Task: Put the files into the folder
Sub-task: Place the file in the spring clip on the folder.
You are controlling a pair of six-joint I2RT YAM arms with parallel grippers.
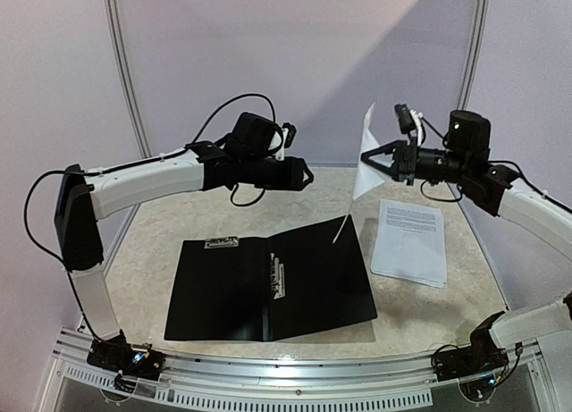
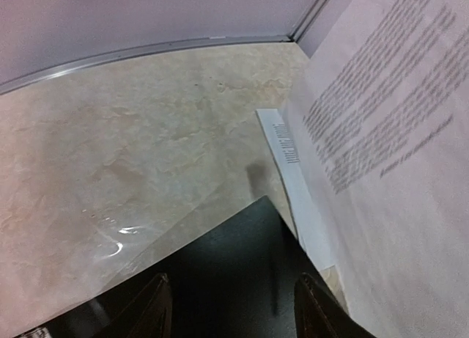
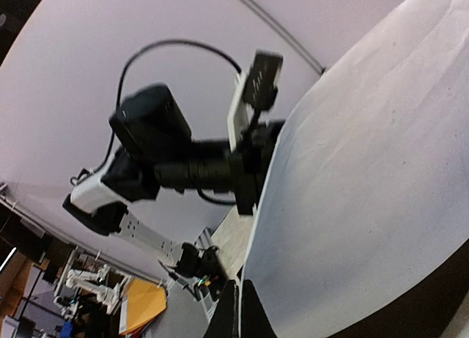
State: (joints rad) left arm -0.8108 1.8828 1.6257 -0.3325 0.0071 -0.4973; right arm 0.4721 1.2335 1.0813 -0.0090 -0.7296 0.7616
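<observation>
The right gripper was clenched on the edge of one thin white paper sheet printed with black text. It held the sheet up in the air almost on edge, so the sheet's long axis ran steeply downward and toward the left arm's side. The low corner of the sheet reached the far right corner of the large flat black hinged folder; whether it touched the cover there could not be told. The folder lay open and flat on the pale marbled table, its two leaves spread left to right in front of both bases. The place for the sheet therefore lay below the right gripper and to its left. The rest of the files, a small flat stack of white printed sheets, lay on the table just beside the folder's right edge, beneath the right arm. The left gripper hovered above the folder's far edge, jaws apart with nothing between them, close to the printed face of the raised sheet. The right arm was plainly the nearer one. The coming move seemed to call for swinging the sheet down leftward until it lay flat on the right leaf, with the free left gripper placed to steady it.
</observation>
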